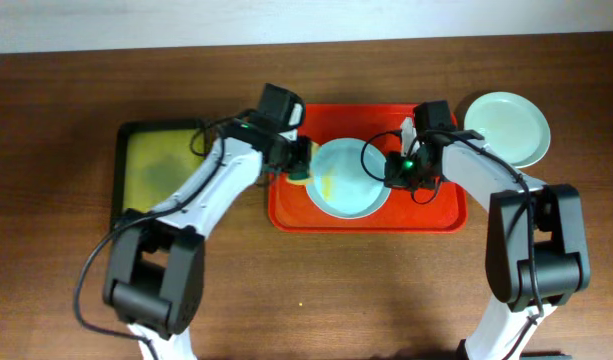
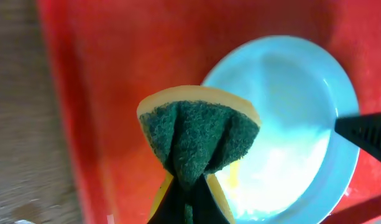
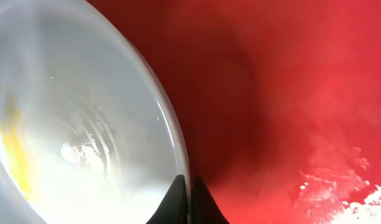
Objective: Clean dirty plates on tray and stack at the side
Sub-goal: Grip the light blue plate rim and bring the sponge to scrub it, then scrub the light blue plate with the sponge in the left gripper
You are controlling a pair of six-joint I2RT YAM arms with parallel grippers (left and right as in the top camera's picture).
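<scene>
Plainly, my right gripper point(image 3: 185, 194) clamped the yellow-smeared pale blue plate point(image 2: 289, 106); my left gripper point(image 2: 187, 196) squeezed a sponge point(image 2: 199, 130).

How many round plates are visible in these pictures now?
2. A pale blue round plate lies in the red rectangular plastic tray; a pale mint green round plate sits on the wooden table beside it. Another may hide underneath.

Both arms bent inward, left tool point(image 2: 185, 202) clamped, right tool point(image 3: 189, 202) pinched narrow
</scene>
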